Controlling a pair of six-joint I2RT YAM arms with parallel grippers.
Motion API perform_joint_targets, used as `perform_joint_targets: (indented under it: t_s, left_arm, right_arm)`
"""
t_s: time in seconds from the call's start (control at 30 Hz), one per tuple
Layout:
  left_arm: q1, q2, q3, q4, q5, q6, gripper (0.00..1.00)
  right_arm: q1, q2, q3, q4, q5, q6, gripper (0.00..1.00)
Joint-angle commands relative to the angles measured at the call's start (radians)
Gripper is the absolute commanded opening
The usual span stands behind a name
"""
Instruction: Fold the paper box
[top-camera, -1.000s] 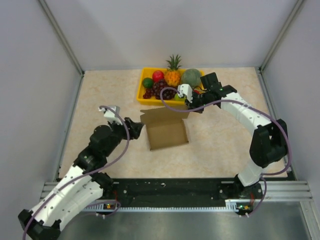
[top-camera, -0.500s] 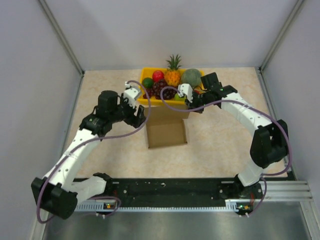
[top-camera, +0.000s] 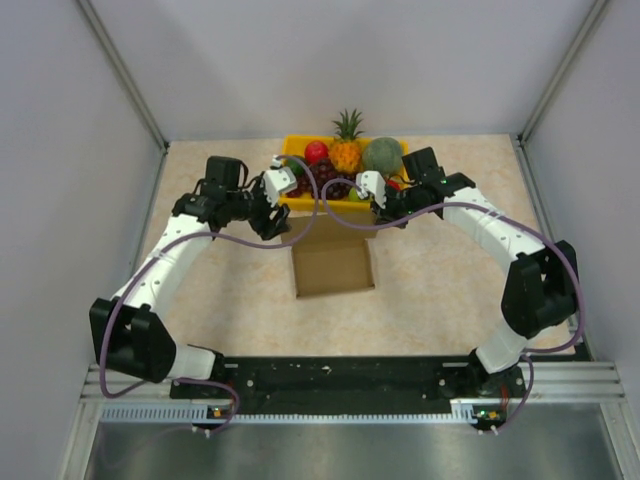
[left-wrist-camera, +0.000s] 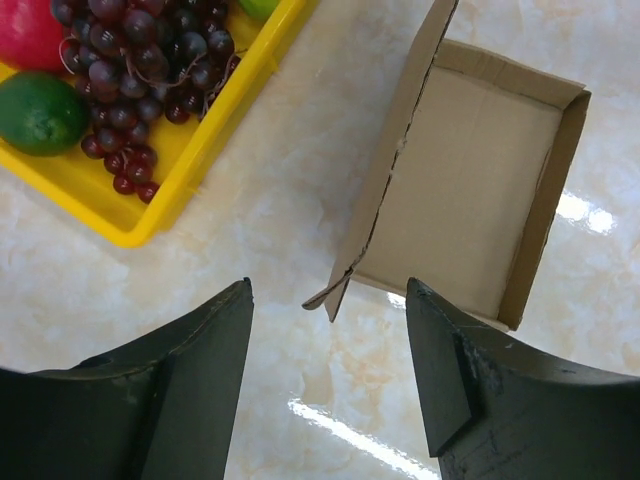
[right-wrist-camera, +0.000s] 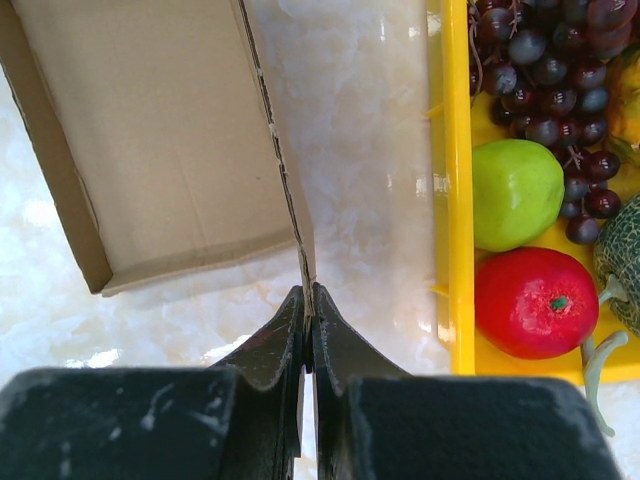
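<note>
Right wrist view: the right gripper pinches the raised flap of the paper box; the left gripper hangs wide open. Low walls stand; closing seems left.

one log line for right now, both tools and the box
task: fold paper box | right tool: shut on its upright flap | left tool: open, over loose corner tab | box: partly folded

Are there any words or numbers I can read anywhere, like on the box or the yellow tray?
None to read: the paper box is plain brown cardboard, and the yellow tray shows no label, brand or number in any view.
</note>
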Motion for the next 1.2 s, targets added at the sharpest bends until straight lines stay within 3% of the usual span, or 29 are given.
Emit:
perform_joint_targets:
  t_s: [0.0, 0.27, 0.43, 0.73, 0.97, 1.1, 1.17]
  left_arm:
    - [0.030, 0.007, 0.060, -0.039, 0.112, 0.150, 0.67]
    - [0.038, 0.047, 0.057, -0.108, 0.203, 0.230, 0.56]
    - [0.032, 0.026, 0.005, -0.040, 0.149, 0.226, 0.40]
    - [-0.007, 0.015, -0.047, 0.008, 0.056, 0.227, 0.30]
    - [-0.031, -0.017, -0.096, 0.079, -0.041, 0.202, 0.10]
    - [-0.049, -0.031, -0.116, 0.134, -0.091, 0.152, 0.00]
    - [-0.060, -0.028, -0.118, 0.145, -0.113, 0.119, 0.00]
  right_arm:
    - [0.012, -0.031, -0.004, 0.007, -0.041, -0.019, 0.00]
    - [0.010, -0.032, -0.004, 0.007, -0.035, -0.027, 0.00]
    - [0.010, -0.028, -0.001, 0.007, -0.037, -0.027, 0.00]
    - [0.010, -0.028, -0.001, 0.005, -0.044, -0.023, 0.00]
    - [0.021, -0.020, -0.003, 0.010, -0.047, -0.001, 0.00]
    - [0.053, -0.021, -0.009, 0.043, 0.011, 0.101, 0.00]
    - [0.064, -0.017, 0.000, 0.065, 0.052, 0.187, 0.00]
